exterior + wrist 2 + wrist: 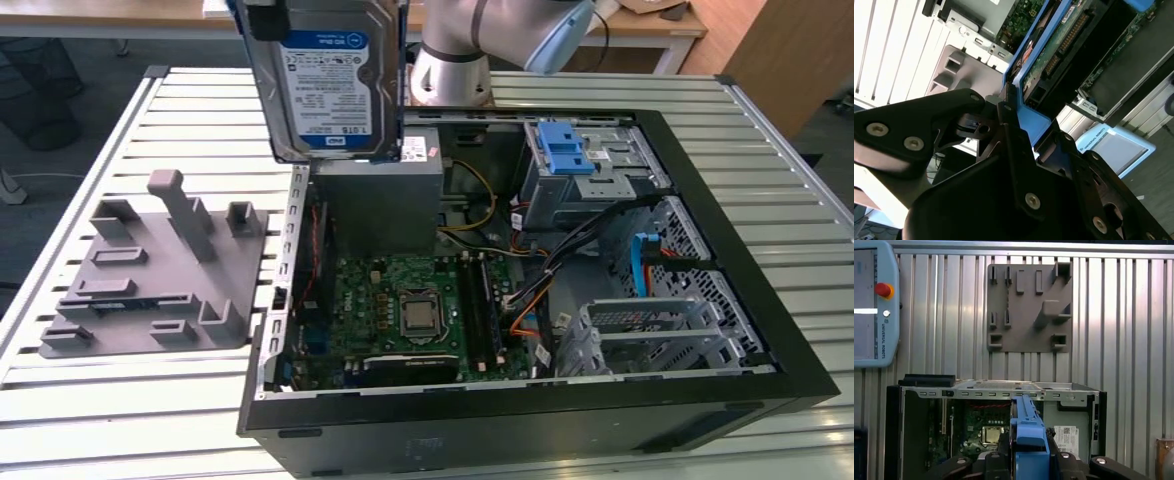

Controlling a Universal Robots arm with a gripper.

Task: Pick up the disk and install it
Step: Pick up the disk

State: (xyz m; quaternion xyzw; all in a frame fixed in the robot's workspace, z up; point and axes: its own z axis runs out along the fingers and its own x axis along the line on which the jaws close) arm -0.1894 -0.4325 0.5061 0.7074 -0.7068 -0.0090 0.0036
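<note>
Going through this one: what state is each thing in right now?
disk: in the air, on edge, over the case.
gripper: shut on the disk's blue frame.
case: lying on its side, side panel off, inside exposed.
holder: flat beside the case, a memory stick in one pair of slots.

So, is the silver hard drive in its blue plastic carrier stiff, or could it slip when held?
Probably stiff: the silver hard drive hangs upright without sagging. Its blue plastic carrier looks smooth, so it might slip in the gripper.
</note>
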